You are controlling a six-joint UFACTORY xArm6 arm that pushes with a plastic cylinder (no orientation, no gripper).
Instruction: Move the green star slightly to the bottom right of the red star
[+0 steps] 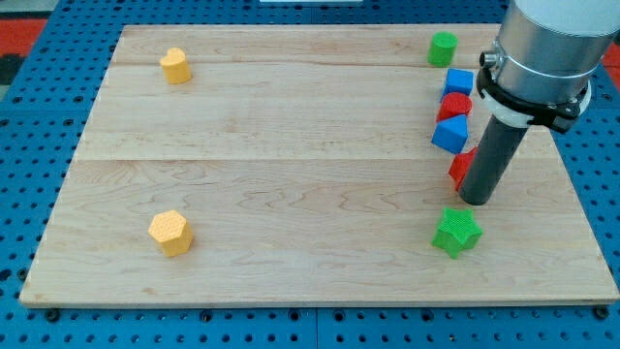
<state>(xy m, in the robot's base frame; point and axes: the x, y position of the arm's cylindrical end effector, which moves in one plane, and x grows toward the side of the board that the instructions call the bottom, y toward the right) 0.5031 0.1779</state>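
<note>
The green star [456,232] lies on the wooden board [291,174] near the view's bottom right. A red block [459,169], largely hidden behind the rod so its shape cannot be made out, sits just above it. My tip [476,200] rests between them, against the red block's right side and just above the green star's upper right. My right gripper is in view.
A column of blocks runs up the right side: a blue block [449,134], a red block [454,107], a blue cube [458,82] and a green block [443,47]. A yellow block [175,65] sits top left, a yellow hexagon [170,232] bottom left.
</note>
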